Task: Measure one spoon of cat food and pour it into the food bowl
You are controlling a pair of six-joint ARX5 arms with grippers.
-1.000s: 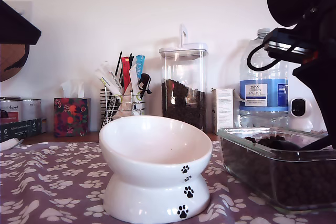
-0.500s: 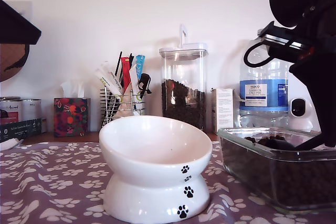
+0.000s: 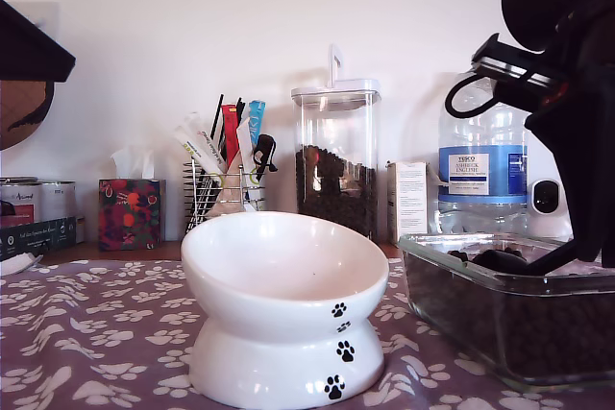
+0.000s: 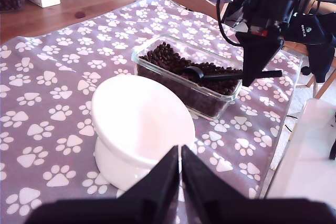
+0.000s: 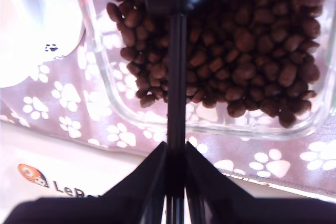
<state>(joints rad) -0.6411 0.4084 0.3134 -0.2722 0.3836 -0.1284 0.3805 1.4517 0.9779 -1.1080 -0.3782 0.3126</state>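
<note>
Comparing the exterior view with a second earlier, my second claw (image 5: 176, 156) had tilted and risen a little above the glass dish (image 3: 500, 328), and the dark scoop end had edged into sight over the kibble; I judged that the scooping stroke was under way, not finished, with nothing yet carried toward the food bowl (image 3: 285, 304). My second claw was clamped on the handle of the spoon (image 5: 177, 51), its domed bowl resting on or pressed into the cat food (image 5: 252, 51) in the dish (whether any pellets sat inside it I could not tell, since only the glossy back showed). My first claw (image 4: 180, 169) hung with its fingers together and nothing between them, just above the near side of the food bowl. The food bowl stood on the paw-print cloth (image 3: 86, 333) over the counter, just beside the dish, white, glossy and bare inside. The pellets were matte, dark brown and roundish, covering the dish's floor
</note>
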